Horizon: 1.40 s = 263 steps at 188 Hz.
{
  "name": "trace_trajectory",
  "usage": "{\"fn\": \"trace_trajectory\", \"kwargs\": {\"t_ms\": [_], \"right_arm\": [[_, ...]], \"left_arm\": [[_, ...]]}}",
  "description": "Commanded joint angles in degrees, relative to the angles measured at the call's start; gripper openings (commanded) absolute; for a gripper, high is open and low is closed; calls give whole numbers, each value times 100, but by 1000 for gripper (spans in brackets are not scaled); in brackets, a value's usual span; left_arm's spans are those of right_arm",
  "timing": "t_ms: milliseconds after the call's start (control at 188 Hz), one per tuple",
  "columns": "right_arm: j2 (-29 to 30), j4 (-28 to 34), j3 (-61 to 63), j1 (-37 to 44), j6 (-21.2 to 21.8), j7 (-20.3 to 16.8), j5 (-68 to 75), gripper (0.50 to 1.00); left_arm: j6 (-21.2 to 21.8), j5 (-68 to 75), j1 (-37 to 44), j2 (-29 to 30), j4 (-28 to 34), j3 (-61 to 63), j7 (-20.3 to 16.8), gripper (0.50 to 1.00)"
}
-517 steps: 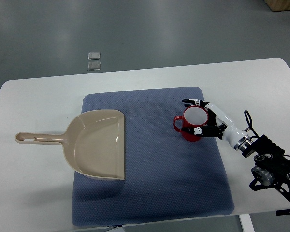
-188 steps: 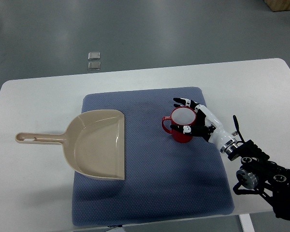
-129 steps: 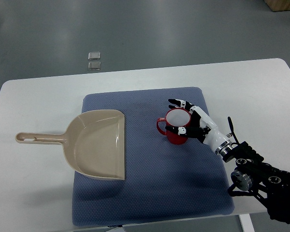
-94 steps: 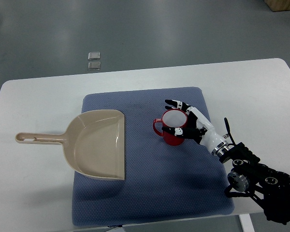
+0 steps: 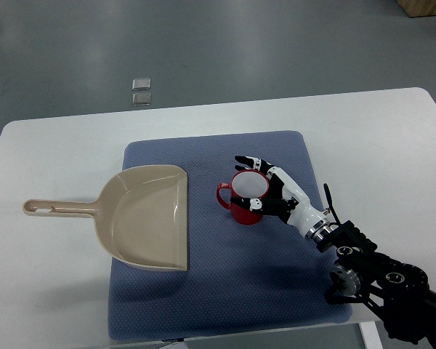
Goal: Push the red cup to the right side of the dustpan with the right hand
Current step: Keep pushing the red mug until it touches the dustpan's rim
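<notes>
A red cup with a white inside stands upright on the blue mat, its handle pointing left toward the dustpan. The beige dustpan lies on the mat's left part, its open mouth facing right and its handle reaching left over the white table. A gap of about a cup's width separates cup and dustpan. My right hand comes in from the lower right and cups the cup's right side, fingers spread around its rim and wall, pressing against it without closing on it. The left arm is out of view.
The white table extends beyond the mat on all sides. Its front edge runs just below the mat. Two small grey squares lie on the floor beyond the table's far edge.
My right hand has slid left across the mat, pushing the red cup with it. The cup now stands much closer to the dustpan's mouth. The dustpan has not moved.
</notes>
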Motion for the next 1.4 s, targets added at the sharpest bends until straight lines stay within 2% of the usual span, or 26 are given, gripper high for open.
{"fn": "trace_trajectory", "kwargs": {"t_ms": [0,704,1397], "right_arm": [[47,-9,8,0,-10,0,7,928],[468,-18,-63,-17,-37,0,-19,928],[521,-18,-283,-141,-45,0,-46,928]], "left_arm": [[0,0,0,0,0,0,1,1000],[0,0,0,0,0,0,1,1000],[0,0,0,0,0,0,1,1000]]}}
